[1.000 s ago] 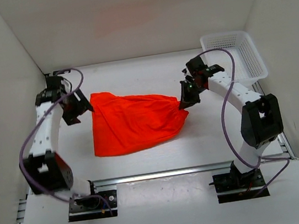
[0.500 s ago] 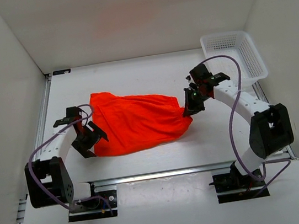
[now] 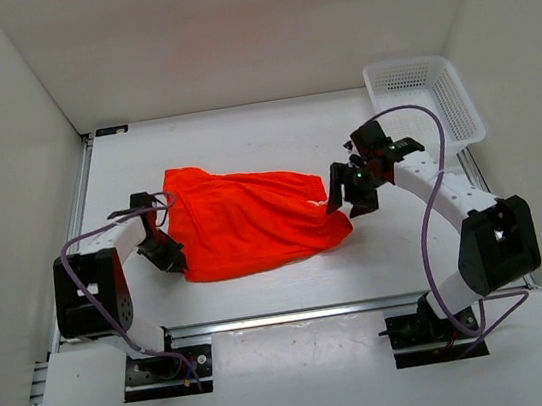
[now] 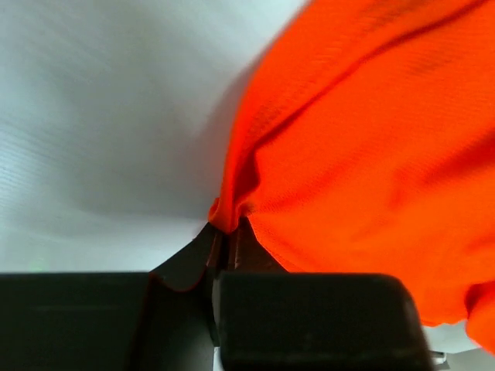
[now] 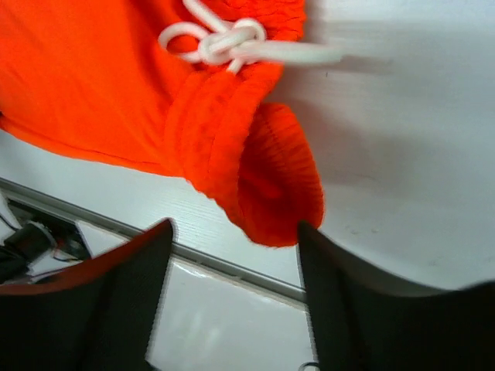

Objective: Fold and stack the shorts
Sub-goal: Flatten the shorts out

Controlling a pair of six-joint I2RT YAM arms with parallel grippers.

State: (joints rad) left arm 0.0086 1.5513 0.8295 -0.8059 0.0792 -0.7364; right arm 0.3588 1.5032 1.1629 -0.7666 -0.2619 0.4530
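Left gripper (image 3: 170, 259) of mine is pinched together on the near left corner of the orange-red shorts (image 3: 248, 221), with fabric bunched at its tips. The shorts lie spread across the middle of the white table (image 3: 241, 131), their white drawstring (image 5: 220, 39) knotted at the right end. My right gripper (image 3: 343, 198) has its fingers apart, the rolled waistband end just between their tips, unsqueezed. A white mesh basket (image 3: 460, 111) sits in the far right corner.

I count 1 pair of bright orange-red soft fabric shorts (image 3: 254, 227), 1 white plastic mesh basket (image 3: 457, 101) at 2 o'clock, and 2 grippers: left gripper (image 3: 172, 259), right gripper (image 3: 344, 198).
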